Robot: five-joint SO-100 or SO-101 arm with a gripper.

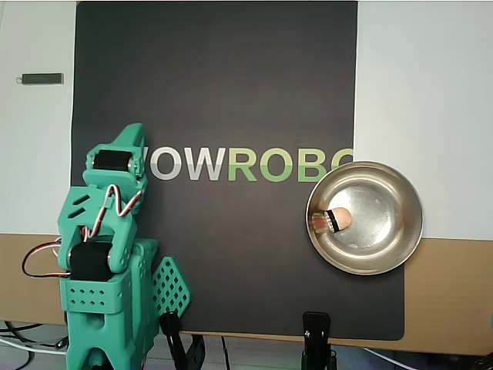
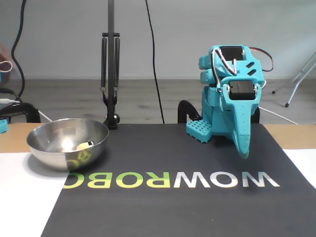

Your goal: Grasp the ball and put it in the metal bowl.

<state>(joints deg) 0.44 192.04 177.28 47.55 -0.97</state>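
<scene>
The tan ball (image 1: 342, 219) lies inside the metal bowl (image 1: 403, 190), left of the bowl's centre in the overhead view, with a small dark striped patch right beside it. From the fixed view the ball (image 2: 81, 146) just shows over the rim of the bowl (image 2: 47, 148) at the left. My teal gripper (image 1: 132, 134) is folded back over the arm's base, far from the bowl, at the mat's left side. In the fixed view the gripper (image 2: 243, 152) points down at the mat, its jaws together and holding nothing.
A black mat (image 1: 216, 92) printed WOWROBO covers the table's middle, with white sheets on either side. A small dark bar (image 1: 41, 79) lies at the far left. Clamps (image 1: 316, 331) and a lamp stand (image 2: 110, 74) sit along the table edge by the base.
</scene>
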